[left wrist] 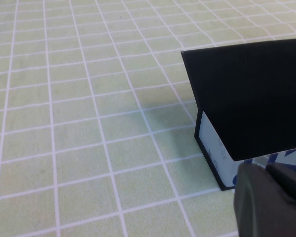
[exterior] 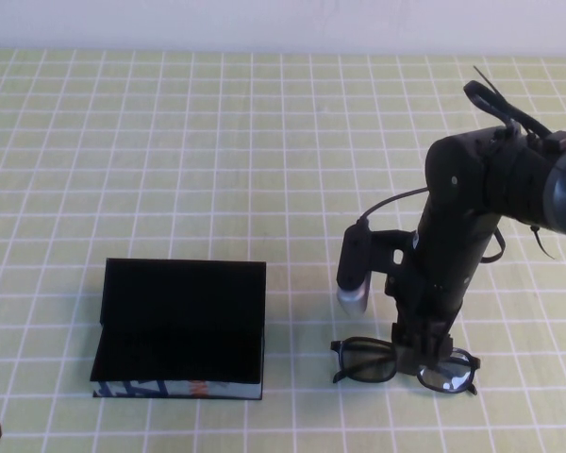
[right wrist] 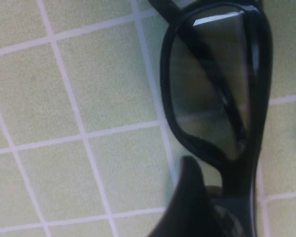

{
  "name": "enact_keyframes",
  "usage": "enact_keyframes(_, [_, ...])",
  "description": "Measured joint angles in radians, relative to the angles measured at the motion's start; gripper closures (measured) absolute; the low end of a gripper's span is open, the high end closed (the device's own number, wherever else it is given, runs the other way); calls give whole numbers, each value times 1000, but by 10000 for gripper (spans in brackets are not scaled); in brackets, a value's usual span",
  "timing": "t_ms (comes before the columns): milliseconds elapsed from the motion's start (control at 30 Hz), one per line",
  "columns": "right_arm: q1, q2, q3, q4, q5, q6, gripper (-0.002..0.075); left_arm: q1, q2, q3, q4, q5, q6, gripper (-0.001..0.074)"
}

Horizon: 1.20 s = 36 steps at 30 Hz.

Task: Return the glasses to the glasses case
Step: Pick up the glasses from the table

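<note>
The black thick-rimmed glasses [exterior: 363, 363] lie on the table at the front right, lenses facing up. My right gripper [exterior: 421, 351] points straight down over their bridge and is open. In the right wrist view one finger [right wrist: 187, 197] shows against the frame [right wrist: 259, 74] beside a lens. The black glasses case [exterior: 179, 321] stands open at the front left, lid up, its printed side toward the front edge. It also shows in the left wrist view [left wrist: 256, 98]. My left gripper [left wrist: 269, 197] is shut and empty, raised above the table beside the case's near left corner.
A green cloth with a white grid [exterior: 217, 142] covers the whole table. My right arm's dark body [exterior: 472, 208] and cable rise above the glasses. A strip of bare cloth lies between the case and the glasses.
</note>
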Motion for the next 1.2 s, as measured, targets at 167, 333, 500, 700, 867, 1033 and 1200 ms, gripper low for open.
enact_keyframes(167, [0, 20, -11, -2, -5, -2, 283, 0, 0, 0, 0, 0, 0, 738])
enact_keyframes(333, [0, 35, -20, -2, -7, -21, 284, 0, 0, 0, 0, 0, 0, 738])
enact_keyframes(500, [0, 53, -20, -5, -7, -27, 292, 0, 0, 0, 0, 0, 0, 738])
enact_keyframes(700, [0, 53, -20, -8, -7, -27, 309, 0, 0, 0, 0, 0, 0, 738])
enact_keyframes(867, [0, 53, -20, -8, -3, -27, 369, 0, 0, 0, 0, 0, 0, 738])
enact_keyframes(1033, [0, 53, -20, -8, 13, -27, 394, 0, 0, 0, 0, 0, 0, 738])
enact_keyframes(1200, [0, 53, -20, -8, 22, -14, 412, 0, 0, 0, 0, 0, 0, 738])
